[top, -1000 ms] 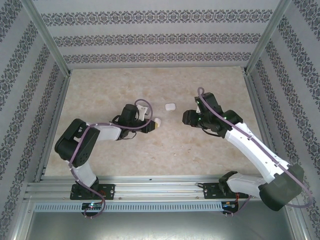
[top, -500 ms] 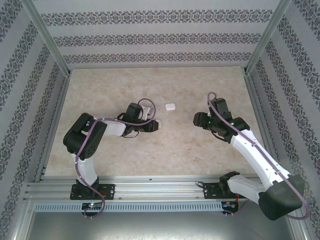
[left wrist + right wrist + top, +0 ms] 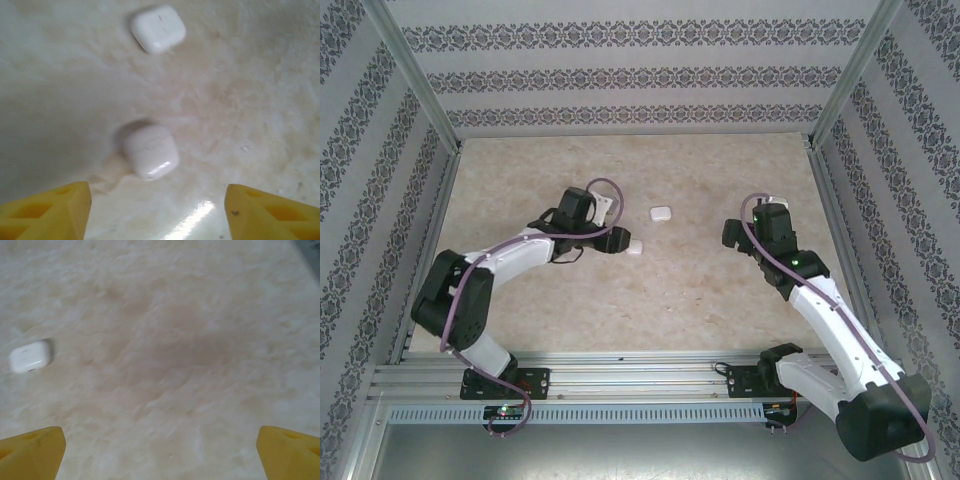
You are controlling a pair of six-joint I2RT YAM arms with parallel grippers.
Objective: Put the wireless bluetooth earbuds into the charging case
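Note:
A closed white charging case lies on the marble table, just ahead of my left gripper. In the left wrist view this case rests free on the table beyond my open left gripper, touching neither of the yellow fingertips. A second closed white case lies farther back. My right gripper is wide open at the right with nothing in it; one white case lies far to its left. The wireless bluetooth earbuds are hidden.
The beige marble table is enclosed by patterned walls and an aluminium frame along the near edge. Bare table stretches between the two arms and in front of the right gripper.
My left gripper opened, let go of the near case and drew back a little to the left. My right arm swung away to the right and its jaws opened wider.

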